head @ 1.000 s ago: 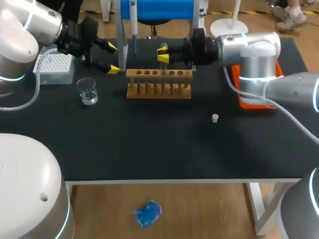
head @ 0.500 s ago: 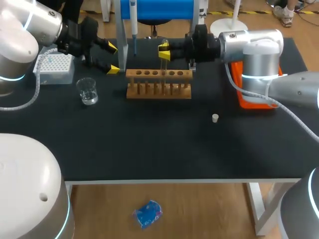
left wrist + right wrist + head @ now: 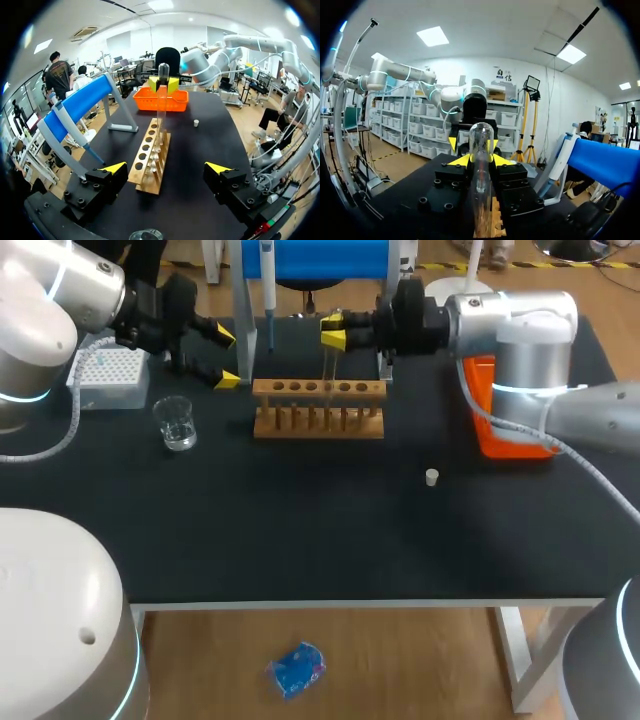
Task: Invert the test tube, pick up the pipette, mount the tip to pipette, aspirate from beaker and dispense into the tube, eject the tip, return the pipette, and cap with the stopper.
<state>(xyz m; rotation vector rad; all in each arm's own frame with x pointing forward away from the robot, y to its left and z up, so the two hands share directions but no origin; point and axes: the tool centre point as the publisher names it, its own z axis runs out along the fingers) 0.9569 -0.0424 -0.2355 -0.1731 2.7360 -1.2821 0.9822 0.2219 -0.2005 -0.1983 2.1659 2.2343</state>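
Note:
A clear glass test tube (image 3: 328, 362) stands upright over the wooden rack (image 3: 318, 408), rounded end (image 3: 481, 132) up. My right gripper (image 3: 333, 335) is shut on its upper part, and its yellow fingertips (image 3: 460, 160) press it from both sides. The tube (image 3: 161, 100) rises from the rack (image 3: 150, 160) straight ahead of my left gripper (image 3: 166, 167). My left gripper (image 3: 220, 355) stands open and holds nothing, left of the rack. The blue-and-white pipette (image 3: 267, 280) hangs on its stand. A glass beaker (image 3: 177, 423) and a small white stopper (image 3: 431, 477) sit on the table.
A white tip box (image 3: 108, 375) sits at the back left, under my left arm. An orange tray (image 3: 500, 435) lies at the right, beneath my right arm. The blue pipette stand (image 3: 82, 102) rises behind the rack. The rack (image 3: 490, 220) lies just under my right gripper (image 3: 476, 159).
My right gripper has risen with the test tube, drawing it up from the rack, and its arm has drawn back a little. The left arm has kept still.

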